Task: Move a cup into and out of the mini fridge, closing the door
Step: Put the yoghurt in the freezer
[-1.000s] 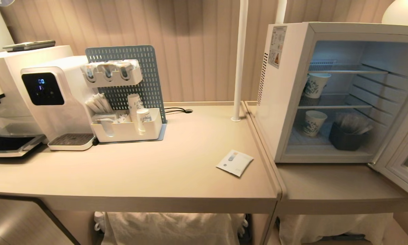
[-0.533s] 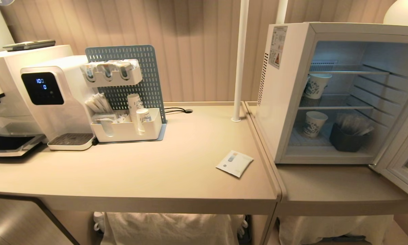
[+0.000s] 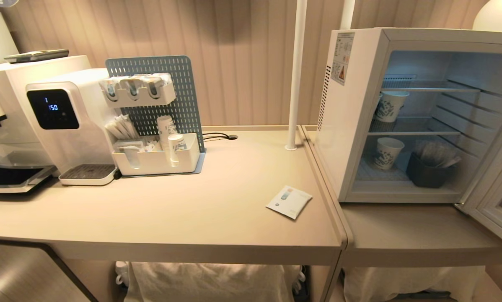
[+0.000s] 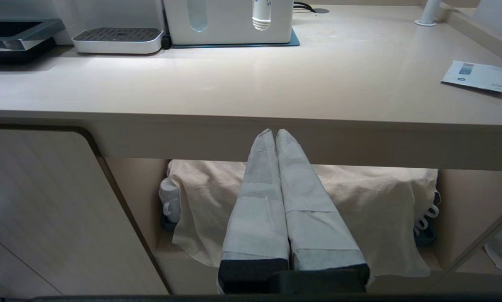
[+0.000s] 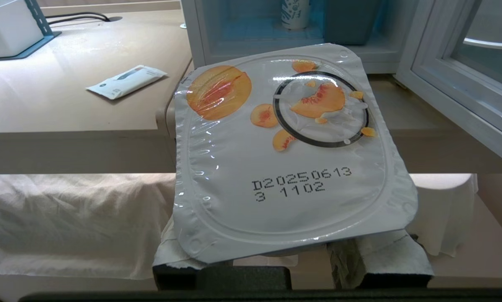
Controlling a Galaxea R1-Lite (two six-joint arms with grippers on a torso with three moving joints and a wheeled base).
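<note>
Right gripper [image 5: 293, 268]: clamped on the cup [image 5: 284, 155], peach-printed lid up, held below desk height before the fridge [image 3: 360, 117]. Fridge door [image 3: 496, 201] swung open at right; paper cups [image 3: 387, 153] and a dark bin [image 3: 427, 174] inside. Left gripper [image 4: 275, 136]: fingers pressed together, empty, below the desk [image 3: 171, 209] edge. Sachet [image 3: 289, 201] on the desk.

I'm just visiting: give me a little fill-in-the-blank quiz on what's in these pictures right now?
1. The mini fridge stands with its door ____.
2. The right end effector grips a cup whose lid pictures ____ slices.
3. Inside the fridge stand ____ paper cups.
4. The flat white sachet lies on the ____.

Missing words: open; peach; three; table
</note>
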